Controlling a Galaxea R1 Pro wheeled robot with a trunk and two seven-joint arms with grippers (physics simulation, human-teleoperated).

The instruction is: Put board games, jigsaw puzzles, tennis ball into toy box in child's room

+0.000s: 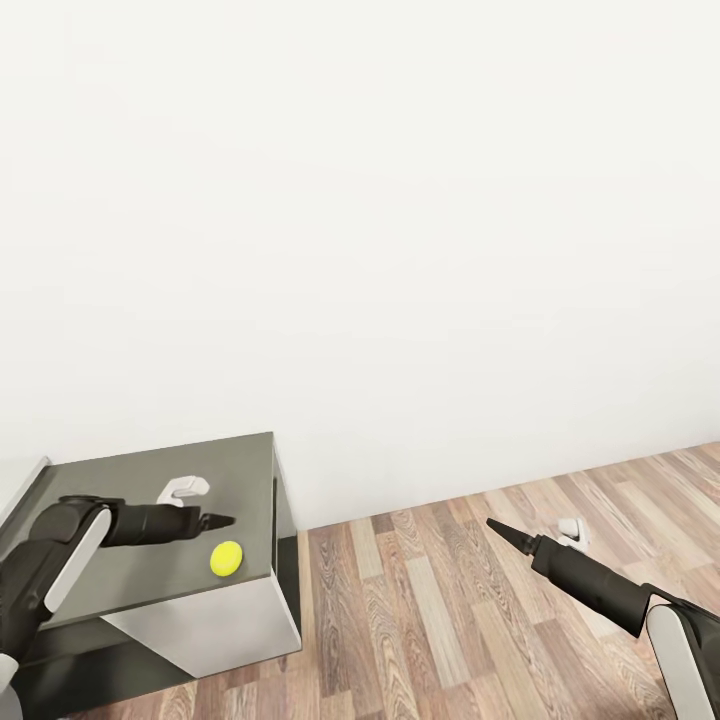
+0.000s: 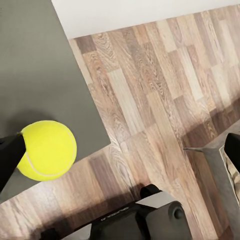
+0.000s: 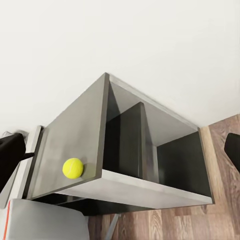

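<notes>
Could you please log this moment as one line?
left gripper: beside ball, state unclear | tennis ball: on dark desk top near edge | right gripper: over floor

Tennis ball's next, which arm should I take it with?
Left, probably. The left gripper hovers over the dark grey table corner, just beside the tennis ball. The right gripper hangs out over the wood floor, well away from the ball.

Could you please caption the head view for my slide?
Left end effector hovers above the ball on the dark desk corner; right arm extends over wood floor.
</notes>
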